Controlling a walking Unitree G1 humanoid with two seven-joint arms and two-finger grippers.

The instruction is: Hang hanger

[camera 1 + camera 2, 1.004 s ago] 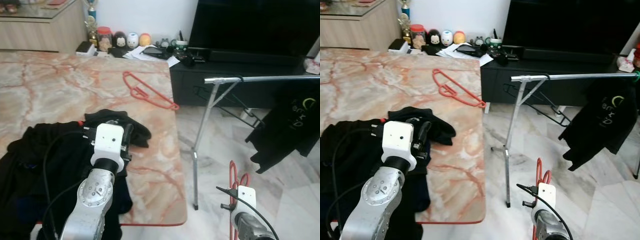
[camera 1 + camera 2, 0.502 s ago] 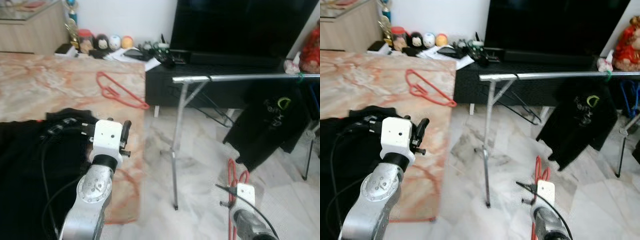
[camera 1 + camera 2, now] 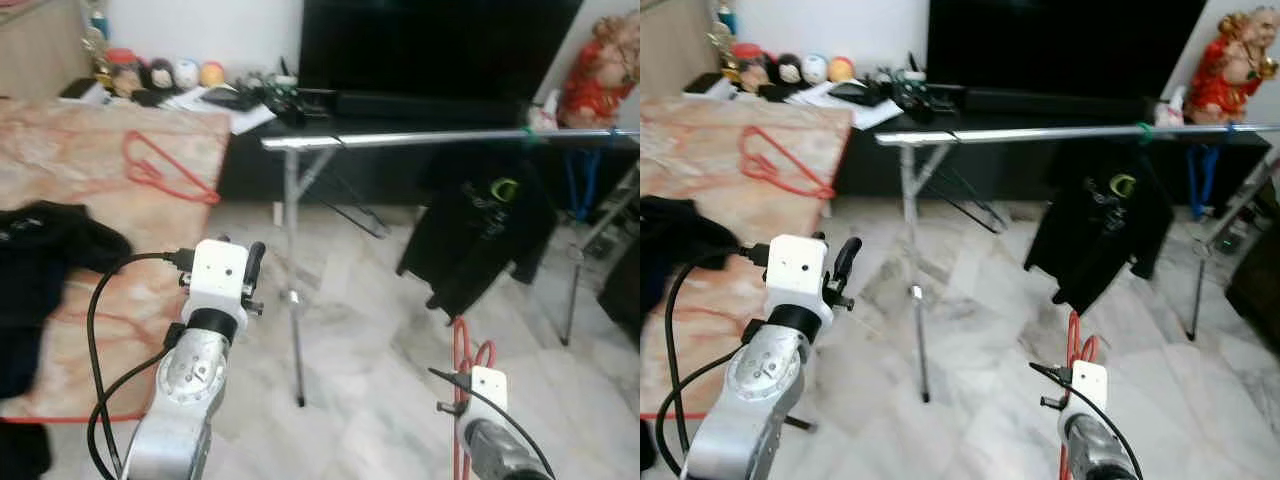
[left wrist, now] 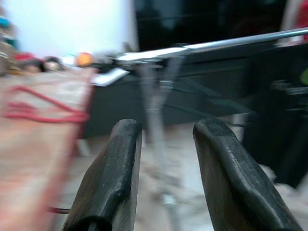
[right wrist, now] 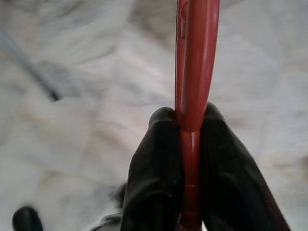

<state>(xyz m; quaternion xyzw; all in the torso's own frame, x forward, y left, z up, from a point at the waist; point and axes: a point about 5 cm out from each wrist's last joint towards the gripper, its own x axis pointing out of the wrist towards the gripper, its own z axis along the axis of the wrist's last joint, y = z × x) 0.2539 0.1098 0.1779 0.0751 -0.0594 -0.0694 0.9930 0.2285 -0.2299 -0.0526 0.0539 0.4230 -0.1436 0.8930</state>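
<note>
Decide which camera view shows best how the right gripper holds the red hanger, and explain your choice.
The right wrist view: both black fingers clamp the red hanger close up. The eye views show the hanger's hook above the right gripper, with the grip itself hidden. The left wrist view looks towards the rail.

Rail mostly open, floor ahead clear-ish.
Clothes rail (image 3: 420,137) spans across far ahead; left stretch bare but for a black hanger, black shirt (image 3: 480,225) hangs toward the right. Rail's upright leg (image 3: 293,290) stands centre-left between the grippers' paths. Marble surface (image 3: 60,190) blocks the left side; TV cabinet (image 3: 1040,120) is behind the rail.
</note>
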